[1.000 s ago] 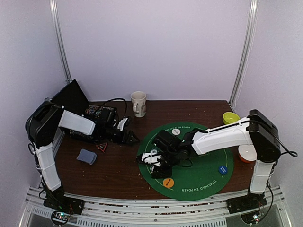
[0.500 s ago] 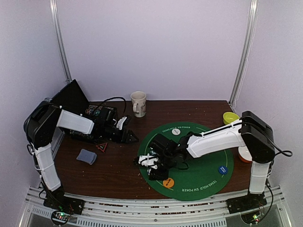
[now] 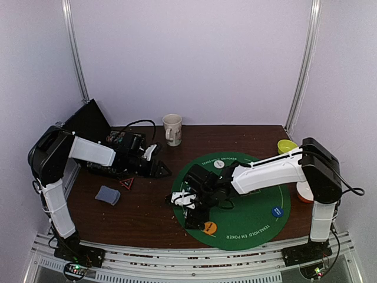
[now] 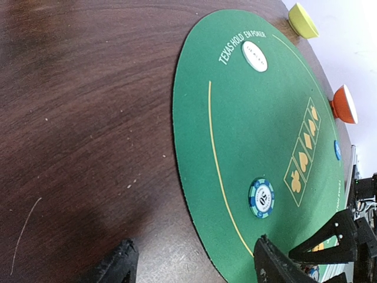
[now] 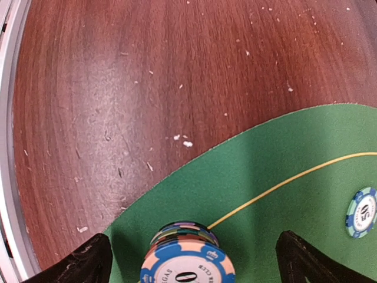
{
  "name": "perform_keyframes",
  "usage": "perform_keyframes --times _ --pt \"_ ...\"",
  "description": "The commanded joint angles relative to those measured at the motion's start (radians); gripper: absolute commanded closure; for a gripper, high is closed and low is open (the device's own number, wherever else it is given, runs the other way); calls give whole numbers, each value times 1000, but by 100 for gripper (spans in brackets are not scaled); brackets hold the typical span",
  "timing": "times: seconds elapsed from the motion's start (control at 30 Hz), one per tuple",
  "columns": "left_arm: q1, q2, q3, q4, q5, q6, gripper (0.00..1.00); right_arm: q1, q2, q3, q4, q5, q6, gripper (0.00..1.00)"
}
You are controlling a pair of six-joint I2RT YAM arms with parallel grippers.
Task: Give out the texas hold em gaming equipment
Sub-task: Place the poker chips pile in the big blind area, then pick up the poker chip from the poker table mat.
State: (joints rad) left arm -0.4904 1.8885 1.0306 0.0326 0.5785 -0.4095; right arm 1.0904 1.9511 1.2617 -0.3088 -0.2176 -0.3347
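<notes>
Brown wooden table against a lilac wall, with a round green mat right of centre. Right gripper hangs over the mat's near-left edge, jaws wide apart either side of a chip stack standing there. Left gripper hovers left of the mat, jaws apart, empty. Cards lie near left. A lone chip, orange disc, white disc and blue disc dot the mat.

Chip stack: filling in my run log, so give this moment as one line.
right gripper: open, straddling chip stack | stack: upright on green mat | left gripper: open, empty
</notes>
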Motion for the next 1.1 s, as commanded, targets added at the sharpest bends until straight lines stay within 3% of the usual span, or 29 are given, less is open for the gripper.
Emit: perform_keyframes --times 0.0,0.2,0.33,0.47,0.6,0.77,1.07 --pt "11 -37 23 10 -9 23 30 -3 -30 67 -70 -31 -8 0" --pt "22 -86 18 5 -24 18 30 -87 -135 182 -58 -121 137 0" --pt "50 -166 5 -30 -127 17 28 -177 -112 247 -84 41 349 6" --pt "107 -246 -34 -61 -220 -14 28 -199 -5 323 -169 223 452 7" --pt "118 -318 -61 -73 -303 -2 26 -198 118 428 -267 246 514 5" --pt "118 -316 -60 -83 -310 14 26 -196 210 485 -305 248 534 0" --pt "118 -311 -61 -77 -300 21 26 -185 303 492 -349 204 522 16"
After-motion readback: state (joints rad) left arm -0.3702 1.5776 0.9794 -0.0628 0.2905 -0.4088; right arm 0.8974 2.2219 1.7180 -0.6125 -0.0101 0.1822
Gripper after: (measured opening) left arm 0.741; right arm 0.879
